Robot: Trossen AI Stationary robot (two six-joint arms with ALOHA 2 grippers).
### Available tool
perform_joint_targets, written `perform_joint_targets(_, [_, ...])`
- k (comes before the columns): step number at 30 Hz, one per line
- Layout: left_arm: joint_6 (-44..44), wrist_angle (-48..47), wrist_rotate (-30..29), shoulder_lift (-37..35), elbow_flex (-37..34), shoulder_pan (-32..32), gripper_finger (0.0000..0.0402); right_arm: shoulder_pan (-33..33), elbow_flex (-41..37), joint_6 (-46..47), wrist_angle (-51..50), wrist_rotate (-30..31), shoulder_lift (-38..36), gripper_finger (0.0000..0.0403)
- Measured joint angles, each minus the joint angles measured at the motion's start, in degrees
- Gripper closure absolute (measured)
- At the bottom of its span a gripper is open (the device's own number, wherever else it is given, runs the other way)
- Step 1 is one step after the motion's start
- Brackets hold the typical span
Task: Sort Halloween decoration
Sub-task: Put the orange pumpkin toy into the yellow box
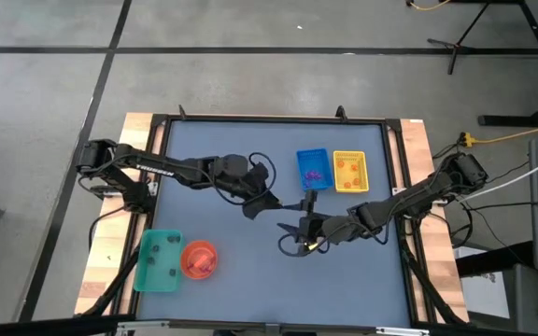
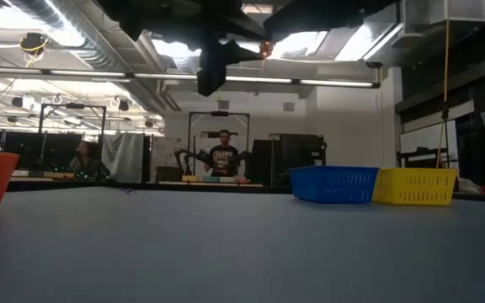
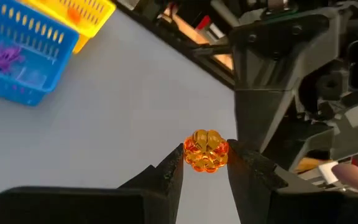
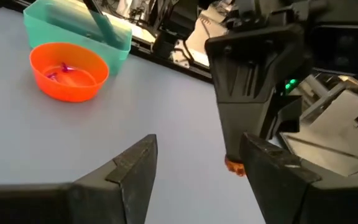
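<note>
1. The left gripper (image 3: pixel 205 163) hangs over the middle of the tabletop (image 1: pixel 250 280), its jaws pinching a small orange pumpkin (image 3: pixel 205 150) between the tips, clear of the surface.
2. The right gripper (image 1: pixel 299 239) faces it from close by, jaws spread wide with nothing between them. It looks set for a handover or simply waiting.
3. The coming move turns on this: the yellow tray (image 1: pixel 349 172), already holding orange pieces, lies toward the far right of the tabletop, just beyond the blue tray (image 1: pixel 312 168) with its purple pieces. The pumpkin is round, so no long axis matters. The right arm is nearer both trays.
4. The left wrist view shows the grip plainly; from above the pumpkin is hidden, and the low view shows only an orange glint under the dark arms.
5. The right wrist view shows the orange bowl (image 4: pixel 69 71) with a few purple bits, beside the green tray (image 4: pixel 79 27) at the near left corner.
</note>
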Motion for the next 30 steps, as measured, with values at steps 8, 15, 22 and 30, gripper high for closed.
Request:
perform_joint_targets(8, [0.0, 2.6, -0.4, 0.0, 0.0, -0.7, 0.0301, 0.1, 0.0, -6.4, 2.3, 2.3, 0.0, 0.0169])
perform_joint_targets(15, [-0.1, 2.7, -0.2, 0.0, 0.0, -0.7, 0.0301, 0.1, 0.0, -8.2, 2.3, 2.3, 0.0, 0.0169])
perform_joint_targets(22, [-0.1, 2.9, 0.1, 0.0, 0.0, -0.7, 0.0301, 0.6, 0.0, -10.0, 4.8, 2.7, 0.0, 0.0169])
perform_joint_targets(30, [-0.1, 2.9, 0.3, 0.0, 0.0, -0.8, 0.0301, 3.7, 0.0, -17.9, 7.0, 9.5, 0.0, 0.0169])
